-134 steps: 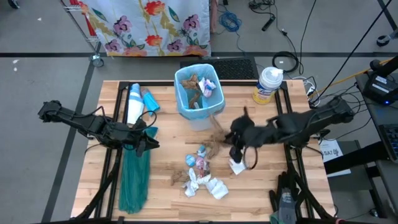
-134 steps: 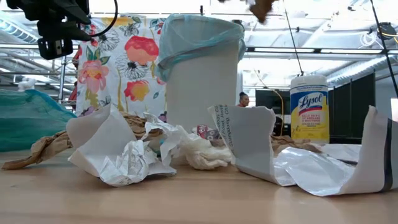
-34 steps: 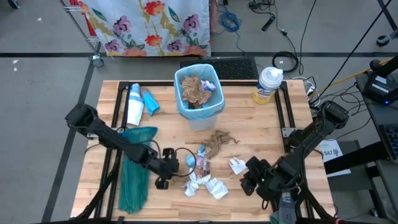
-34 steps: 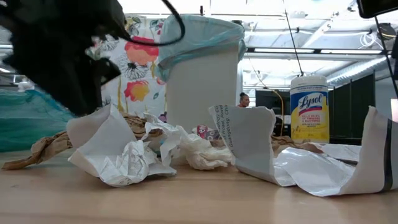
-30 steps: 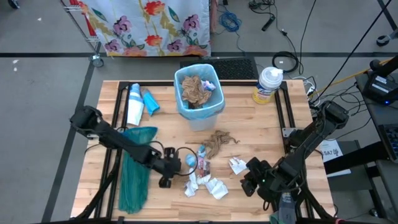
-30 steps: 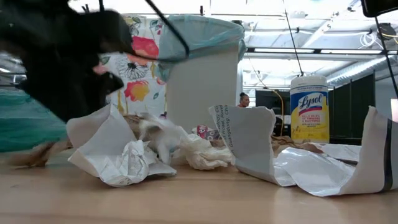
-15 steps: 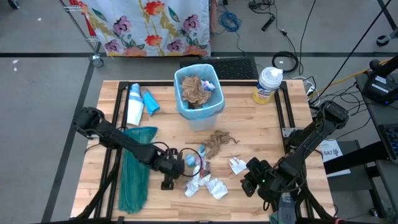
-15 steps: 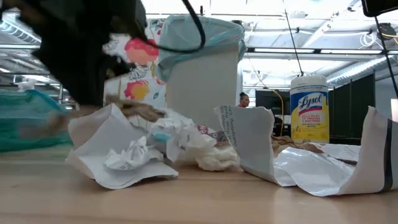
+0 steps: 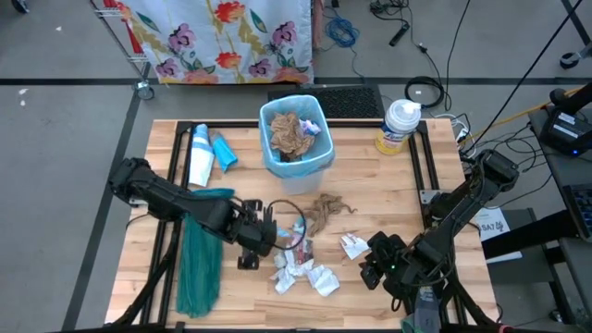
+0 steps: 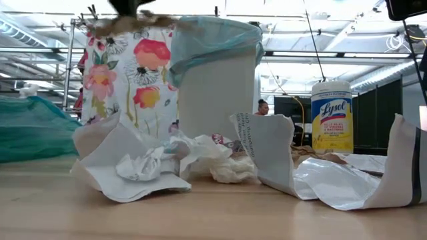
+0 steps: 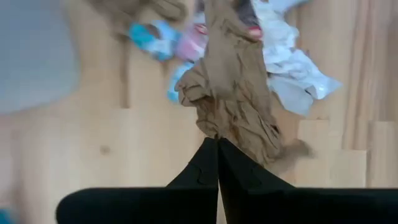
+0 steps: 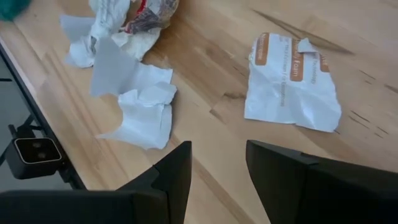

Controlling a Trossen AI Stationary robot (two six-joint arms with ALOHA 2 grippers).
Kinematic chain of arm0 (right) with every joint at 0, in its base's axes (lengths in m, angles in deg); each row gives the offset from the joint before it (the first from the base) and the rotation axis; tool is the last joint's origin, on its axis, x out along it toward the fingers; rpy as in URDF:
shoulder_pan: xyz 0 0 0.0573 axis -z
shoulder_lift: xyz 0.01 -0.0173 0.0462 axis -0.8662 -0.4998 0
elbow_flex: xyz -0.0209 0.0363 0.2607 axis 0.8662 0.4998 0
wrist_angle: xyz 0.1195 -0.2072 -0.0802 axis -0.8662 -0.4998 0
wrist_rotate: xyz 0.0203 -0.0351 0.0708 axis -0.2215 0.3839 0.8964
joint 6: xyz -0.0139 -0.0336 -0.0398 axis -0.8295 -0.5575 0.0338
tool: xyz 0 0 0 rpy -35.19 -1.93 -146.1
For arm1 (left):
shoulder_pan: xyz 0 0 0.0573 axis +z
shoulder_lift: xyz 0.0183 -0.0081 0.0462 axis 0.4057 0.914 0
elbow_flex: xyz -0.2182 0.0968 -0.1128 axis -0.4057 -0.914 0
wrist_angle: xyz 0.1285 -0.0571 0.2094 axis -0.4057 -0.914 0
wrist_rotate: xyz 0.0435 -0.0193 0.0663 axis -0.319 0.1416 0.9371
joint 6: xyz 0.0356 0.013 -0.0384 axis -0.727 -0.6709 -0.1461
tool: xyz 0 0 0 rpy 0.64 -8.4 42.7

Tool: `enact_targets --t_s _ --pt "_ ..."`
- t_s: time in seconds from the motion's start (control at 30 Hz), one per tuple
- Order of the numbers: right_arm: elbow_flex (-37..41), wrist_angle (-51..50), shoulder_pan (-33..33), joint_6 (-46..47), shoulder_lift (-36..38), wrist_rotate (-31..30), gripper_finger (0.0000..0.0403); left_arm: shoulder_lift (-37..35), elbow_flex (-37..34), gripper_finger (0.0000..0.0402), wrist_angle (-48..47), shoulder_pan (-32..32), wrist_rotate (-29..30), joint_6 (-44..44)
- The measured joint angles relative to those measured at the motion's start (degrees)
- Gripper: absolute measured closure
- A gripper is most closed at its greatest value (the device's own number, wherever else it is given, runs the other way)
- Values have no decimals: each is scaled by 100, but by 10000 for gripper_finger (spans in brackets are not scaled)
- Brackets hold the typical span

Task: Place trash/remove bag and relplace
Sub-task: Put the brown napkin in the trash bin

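Pale wooden table point(image 9: 240, 296) on a black frame, grey floor all round. Beyond the far edge, a flowered cloth point(image 9: 222, 32) on a rack, cables on the floor; in the level view, a ceiling of beams and lights behind.

At far centre, a small white bin point(image 9: 298, 139) lined with the pale blue bag point(image 9: 319, 157), crumpled brown paper already inside. Far right, a wipes canister point(image 9: 398, 125). Far left, a white-and-blue packet and a folded blue plastic piece; below them a teal-green bag point(image 9: 199, 264) reaching to the near edge.

Mid-table, the trash point(image 9: 310, 264): brown paper, white scraps, pink and blue bits, spread between bin and near edge.

Left gripper point(image 11: 217, 146) above the pile's left side, fingers pressed together, pinching a crumpled brown paper piece point(image 11: 233, 102) lifted off the wood.

Right gripper point(image 12: 217, 165) near right, low over white scraps point(image 12: 140, 102), fingers spread, holding nothing.
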Motion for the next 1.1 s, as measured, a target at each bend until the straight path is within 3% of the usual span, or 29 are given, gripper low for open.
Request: enact_targets --t_s 0.2,0.5,0.6,0.9,1.1 --pt "0 7 12 18 1 -20 259 -117 1165 401 -785 652 130 -423" --pt "0 41 47 151 1 -721 259 -358 2761 401 -774 2256 185 -872" --pt "0 14 75 141 -1 -721 259 -358 3179 401 -688 2931 -96 -1244" --pt "0 -119 390 150 1 -726 259 -46 3256 401 -280 4638 -1650 -1363" --pt "0 -120 677 189 0 -725 259 252 3256 397 -77 4843 -1774 -1269"
